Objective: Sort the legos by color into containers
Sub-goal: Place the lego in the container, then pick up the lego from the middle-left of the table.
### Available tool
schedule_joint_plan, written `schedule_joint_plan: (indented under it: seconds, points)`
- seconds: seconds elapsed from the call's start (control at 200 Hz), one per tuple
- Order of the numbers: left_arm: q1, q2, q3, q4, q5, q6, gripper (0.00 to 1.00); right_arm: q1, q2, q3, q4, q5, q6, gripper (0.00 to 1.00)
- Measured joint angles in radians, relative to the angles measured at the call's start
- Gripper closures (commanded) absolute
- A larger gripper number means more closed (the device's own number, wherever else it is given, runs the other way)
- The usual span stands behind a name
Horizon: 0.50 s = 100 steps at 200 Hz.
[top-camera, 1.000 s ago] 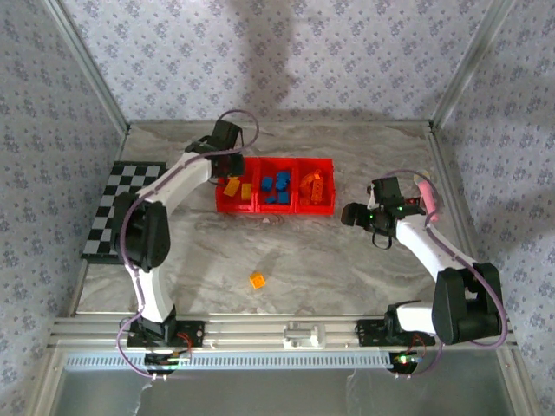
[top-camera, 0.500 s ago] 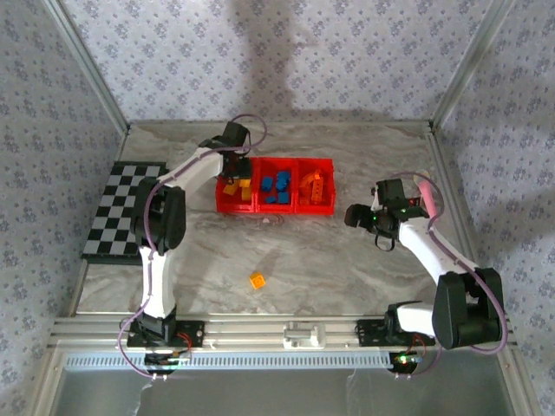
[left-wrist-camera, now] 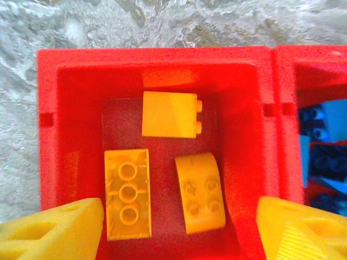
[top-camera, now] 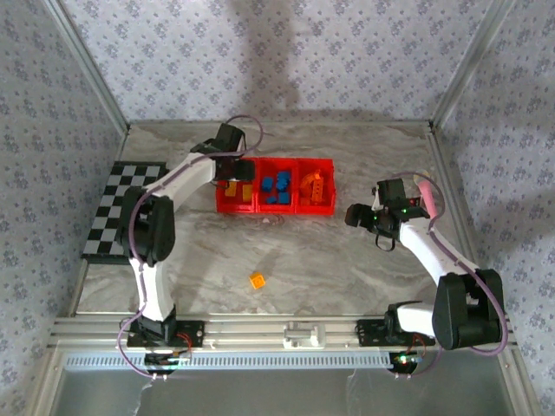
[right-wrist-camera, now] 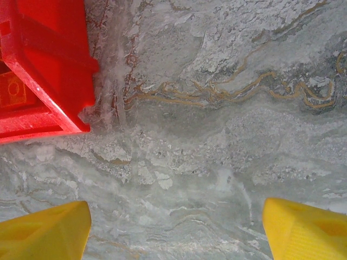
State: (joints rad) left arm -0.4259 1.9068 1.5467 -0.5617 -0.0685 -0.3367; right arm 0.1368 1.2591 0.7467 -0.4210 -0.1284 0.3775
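Observation:
The three joined red containers (top-camera: 274,206) stand at the table's middle back. My left gripper (top-camera: 231,163) hangs open over the left container (left-wrist-camera: 49,157), with nothing between its fingers (left-wrist-camera: 179,222). Below it lie three yellow-orange legos: a square one (left-wrist-camera: 169,114), an oblong one underside up (left-wrist-camera: 128,193) and a curved one (left-wrist-camera: 200,192). Blue legos (top-camera: 277,185) fill the middle container and orange ones (top-camera: 314,184) the right one. One yellow-orange lego (top-camera: 257,280) lies alone on the table in front. My right gripper (top-camera: 354,215) is open above bare marble (right-wrist-camera: 176,222), just right of the containers' corner (right-wrist-camera: 49,65).
A black-and-white checkered board (top-camera: 121,208) lies at the left edge. A pink cylinder (top-camera: 427,195) stands behind the right arm. Metal frame posts and patterned walls close in the table's back and sides.
The left gripper's jaws have opened above the left container, and its wrist came down slightly. The right arm has barely shifted.

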Motion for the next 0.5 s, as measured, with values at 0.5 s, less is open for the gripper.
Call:
schedule_joint_plan:
  seconds: [0.5]
  points:
    - [-0.185,-0.491,-0.582,0.05,-0.045,-0.22,0.12,0.023,0.023,0.0,0.026,-0.005,0.002,0.15]
